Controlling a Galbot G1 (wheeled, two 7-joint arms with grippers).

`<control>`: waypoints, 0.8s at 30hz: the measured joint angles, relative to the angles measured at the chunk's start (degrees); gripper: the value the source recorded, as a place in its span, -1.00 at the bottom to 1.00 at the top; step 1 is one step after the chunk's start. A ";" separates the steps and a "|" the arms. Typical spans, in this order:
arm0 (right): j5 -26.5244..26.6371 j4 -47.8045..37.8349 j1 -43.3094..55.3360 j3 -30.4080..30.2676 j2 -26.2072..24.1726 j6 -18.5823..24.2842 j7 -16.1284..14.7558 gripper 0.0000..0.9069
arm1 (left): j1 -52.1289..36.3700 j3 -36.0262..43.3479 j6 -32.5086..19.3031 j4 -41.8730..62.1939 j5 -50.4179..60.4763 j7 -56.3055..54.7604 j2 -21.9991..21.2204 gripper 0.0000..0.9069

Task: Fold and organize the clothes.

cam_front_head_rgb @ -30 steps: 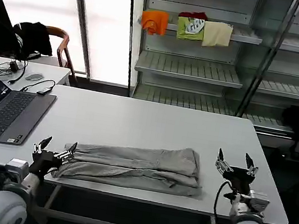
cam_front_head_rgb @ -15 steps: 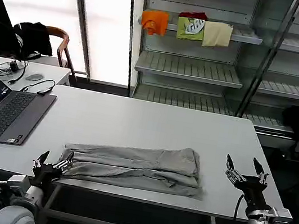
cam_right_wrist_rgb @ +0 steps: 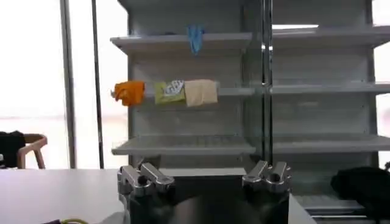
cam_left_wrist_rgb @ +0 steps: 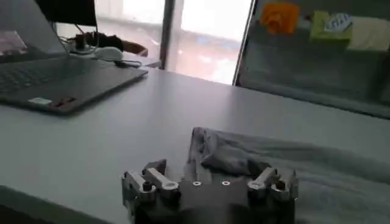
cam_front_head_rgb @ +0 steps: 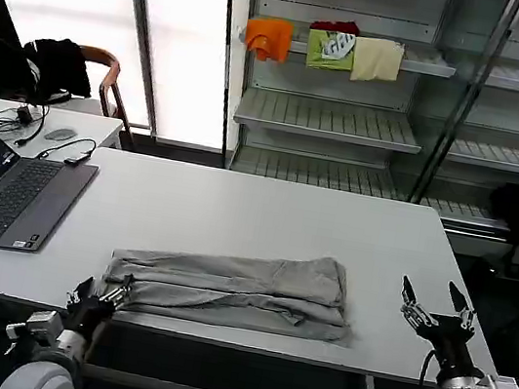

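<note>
A laptop (cam_front_head_rgb: 14,198) is sitting at the white table's (cam_front_head_rgb: 238,206) left edge. The left gripper (cam_front_head_rgb: 99,295) is hovering at the near edge, fingers spread, holding nothing, just beside the clothes (cam_front_head_rgb: 235,287): soft grey fabric lying in a long wrinkled folded strip. The left wrist view is showing its crumpled end. The right gripper (cam_front_head_rgb: 438,309) is hovering open and empty off the right corner.
</note>
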 measured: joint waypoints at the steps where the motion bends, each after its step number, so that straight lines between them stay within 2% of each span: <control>1: 0.00 -0.03 -0.04 0.01 0.01 0.06 -0.09 1.00 | -0.14 0.07 -0.07 0.21 -0.27 0.00 -0.11 -0.89; 2: -0.03 -0.06 -0.06 0.01 0.06 0.13 -0.18 1.00 | -0.26 0.09 -0.09 0.42 -0.57 0.01 -0.28 -0.96; 12: -0.18 -0.11 -0.40 0.29 0.20 0.52 -0.67 1.00 | -1.01 1.07 -0.28 1.61 -1.69 0.76 -1.49 -0.98; 24: -0.44 0.15 -0.34 0.41 0.51 0.67 -0.83 1.00 | -2.77 1.61 0.49 1.54 -2.67 0.74 -0.13 -1.00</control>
